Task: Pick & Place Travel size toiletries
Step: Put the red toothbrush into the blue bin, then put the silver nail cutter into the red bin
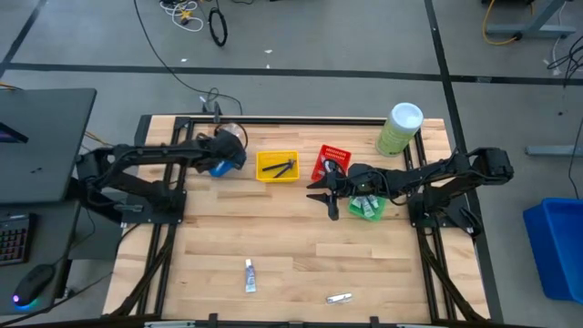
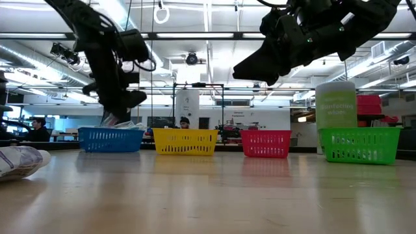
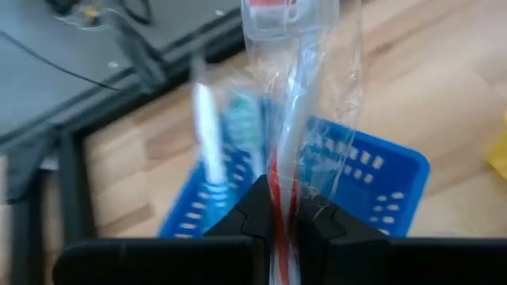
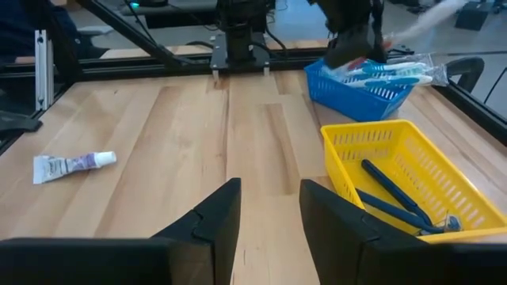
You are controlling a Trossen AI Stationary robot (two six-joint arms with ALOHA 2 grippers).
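My left gripper (image 3: 281,226) is shut on a toothbrush in a clear wrapper (image 3: 297,87) and hovers over the blue bin (image 1: 221,166) at the far left of the table. Other wrapped toothbrushes (image 4: 388,73) lie in that bin. My right gripper (image 4: 269,210) stands open and empty above the table's middle, near the red bin (image 1: 332,162) and green bin (image 1: 367,208). A small white tube (image 1: 250,273) and a small silvery item (image 1: 339,297) lie flat near the table's front edge. Dark razors (image 4: 396,194) lie in the yellow bin (image 1: 278,166). My left gripper pinches the wrapped toothbrush between its two fingers at the red-striped handle part (image 3: 277,207). The fingers slant down from the table's left side. The toothbrush reaches out crosswise to them, tilted up toward the table's far side, lifted clear above the blue bin (image 3: 372,182).
A tall pale-green canister with a white lid (image 1: 399,128) stands at the far right behind the green bin. The four bins sit in a row along the far half. The wide wooden table (image 1: 301,246) between the bins and the front edge holds only the two small items.
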